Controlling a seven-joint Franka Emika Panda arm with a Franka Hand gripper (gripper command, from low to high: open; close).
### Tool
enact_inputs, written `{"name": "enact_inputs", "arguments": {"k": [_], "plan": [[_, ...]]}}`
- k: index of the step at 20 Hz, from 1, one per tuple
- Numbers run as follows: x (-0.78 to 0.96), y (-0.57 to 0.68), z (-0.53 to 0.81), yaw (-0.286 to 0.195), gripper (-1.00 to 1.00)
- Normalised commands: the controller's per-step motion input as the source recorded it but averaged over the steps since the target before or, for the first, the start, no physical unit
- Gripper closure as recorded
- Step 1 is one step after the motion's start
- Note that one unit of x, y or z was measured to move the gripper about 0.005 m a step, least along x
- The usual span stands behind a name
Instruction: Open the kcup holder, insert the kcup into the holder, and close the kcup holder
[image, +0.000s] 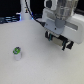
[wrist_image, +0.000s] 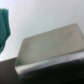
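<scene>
The kcup (image: 17, 51), a small white pod with a green top, stands upright on the white table at the exterior view's left. My gripper (image: 56, 39) hangs under the white arm at the exterior view's upper right, well apart from the kcup. Its fingers are blurred, so I cannot tell whether they are open or shut. The kcup holder (image: 64, 44) is the beige-grey piece between the gripper's fingers. In the wrist view its light beige-grey slanted top (wrist_image: 50, 47) fills the middle, close to the camera. The tray does not show.
The white table (image: 40, 65) spreads across the exterior view. Dark clutter and a cable (image: 26, 10) lie along the back edge. A blurred teal shape (wrist_image: 5, 26) sits at the edge of the wrist view; I cannot tell what it is.
</scene>
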Motion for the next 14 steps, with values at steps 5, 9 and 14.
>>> {"name": "enact_inputs", "arguments": {"k": [5,9,14], "plan": [[0.01,-0.5,0.3,-0.25,-1.0],[-0.02,-0.5,0.21,-0.26,-1.0],[-0.03,-0.49,0.11,-0.27,-1.0]]}}
